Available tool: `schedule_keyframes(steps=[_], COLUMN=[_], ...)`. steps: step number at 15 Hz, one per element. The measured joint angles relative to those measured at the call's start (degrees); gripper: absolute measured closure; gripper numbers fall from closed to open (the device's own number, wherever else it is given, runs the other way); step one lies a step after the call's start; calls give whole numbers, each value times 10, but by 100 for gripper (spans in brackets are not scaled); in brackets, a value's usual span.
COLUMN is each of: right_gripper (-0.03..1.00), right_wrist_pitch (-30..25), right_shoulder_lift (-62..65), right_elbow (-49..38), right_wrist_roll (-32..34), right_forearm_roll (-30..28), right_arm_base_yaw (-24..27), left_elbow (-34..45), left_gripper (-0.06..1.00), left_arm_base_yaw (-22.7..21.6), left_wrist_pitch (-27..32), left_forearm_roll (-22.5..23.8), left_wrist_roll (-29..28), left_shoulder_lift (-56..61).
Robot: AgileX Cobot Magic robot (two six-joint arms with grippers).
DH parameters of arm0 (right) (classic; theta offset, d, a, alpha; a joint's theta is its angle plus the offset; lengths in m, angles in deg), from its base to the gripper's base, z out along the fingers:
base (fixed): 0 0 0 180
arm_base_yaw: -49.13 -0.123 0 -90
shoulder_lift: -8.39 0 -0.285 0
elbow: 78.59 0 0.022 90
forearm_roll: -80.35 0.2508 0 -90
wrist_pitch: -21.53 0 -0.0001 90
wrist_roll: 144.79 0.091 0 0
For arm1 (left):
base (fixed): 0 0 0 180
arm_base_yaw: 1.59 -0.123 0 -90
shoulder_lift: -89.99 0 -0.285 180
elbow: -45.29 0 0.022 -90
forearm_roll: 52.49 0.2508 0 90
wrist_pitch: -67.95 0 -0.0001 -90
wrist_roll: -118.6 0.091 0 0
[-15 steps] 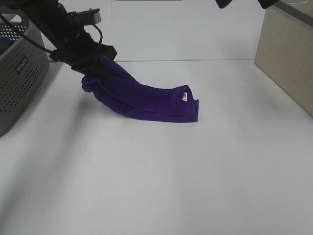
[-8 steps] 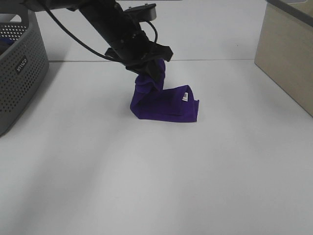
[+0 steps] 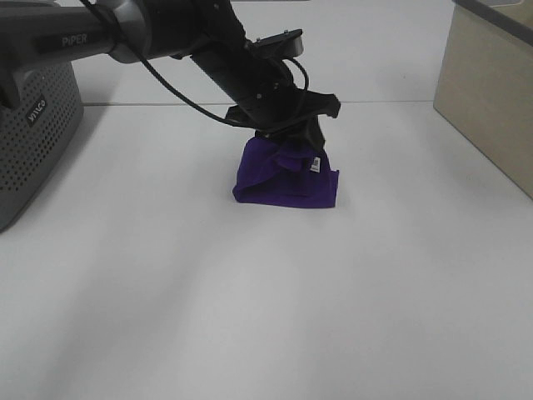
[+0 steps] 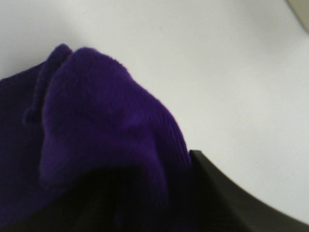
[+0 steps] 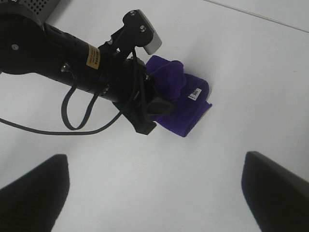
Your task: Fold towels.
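A: Where the black arm comes in from the upper left of the high view, what has its left gripper (image 3: pixel 301 140) got?

B: It is letting go of the towel (image 3: pixel 283 179). In the left wrist view purple cloth bulges out right against the dark gripper body.

A: And where does the towel lie?

B: Just above the centre of the high frame, on the white worktop (image 3: pixel 250 300). It is a bunched, deep purple heap. Its top is gathered up into the gripper and its lower part rests on the worktop.

A: Is the tag (image 3: pixel 316 164) showing?

B: Yes, small and white, on the right side of the heap, just under the gripper.

A: The right gripper (image 5: pixel 154 191)?

B: It is outside the high frame. Its own wrist view shows its two dark fingers (image 5: pixel 36 191) spread wide apart, with nothing between them. It hangs above the worktop, well apart from the towel.

A: Anything else around?

B: A gray perforated basket (image 3: pixel 33 142) at the left edge and a beige box (image 3: pixel 487 92) at the right edge, both well apart from the towel
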Motion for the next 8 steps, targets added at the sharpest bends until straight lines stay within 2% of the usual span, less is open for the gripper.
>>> schedule_keyframes(steps=[1, 3, 6, 8], right_gripper=[3, 3, 3, 3], right_wrist_pitch=[0, 0, 0, 0], right_shoulder_lift=[0, 0, 0, 0], right_elbow=[0, 0, 0, 0], right_wrist_roll=[0, 0, -2, -3], right_forearm_roll=[0, 0, 0, 0], right_arm_base_yaw=[0, 0, 0, 0], left_elbow=[0, -1, -1, -1], left_gripper=[42, 31, 29, 29], left_arm_base_yaw=[5, 10, 10, 10], left_wrist_pitch=[-19, -29, -6, 1], left_forearm_roll=[-21, -41, -46, -42], left_wrist_roll=[0, 0, 0, 20], left_shoulder_lift=[-1, -1, -1, -1])
